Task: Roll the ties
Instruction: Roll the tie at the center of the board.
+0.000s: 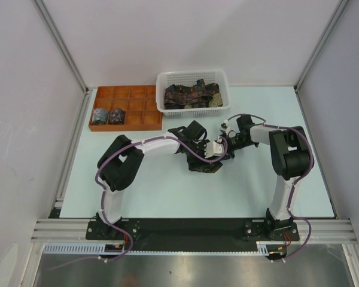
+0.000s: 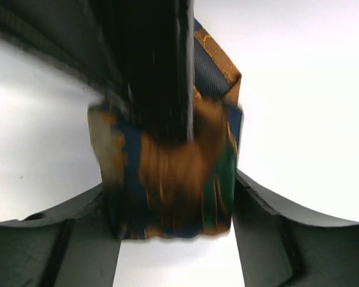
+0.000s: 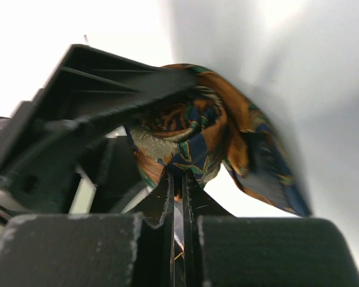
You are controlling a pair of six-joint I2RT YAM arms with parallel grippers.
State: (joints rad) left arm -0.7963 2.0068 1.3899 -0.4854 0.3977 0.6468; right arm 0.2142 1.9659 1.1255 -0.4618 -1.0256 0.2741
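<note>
A dark tie [image 1: 204,168] with orange, green and blue motifs lies in a small roll at the table's middle, where both arms meet. In the left wrist view the roll [image 2: 173,191] fills the gap between the spread fingers of my left gripper [image 2: 169,179], which stands open around it. My right gripper [image 3: 179,179] is shut, its tips pinching fabric at the roll's core [image 3: 185,134]. A loose pointed tail [image 3: 269,173] hangs off to the right. From above, the left gripper [image 1: 208,160] and right gripper [image 1: 223,153] nearly touch.
A white mesh basket [image 1: 222,76] at the back holds several unrolled ties [image 1: 191,95]. To its left stands an orange-brown compartment tray [image 1: 134,92] with two rolled ties [image 1: 107,115] in its front-left cells. Grey walls close in on both sides.
</note>
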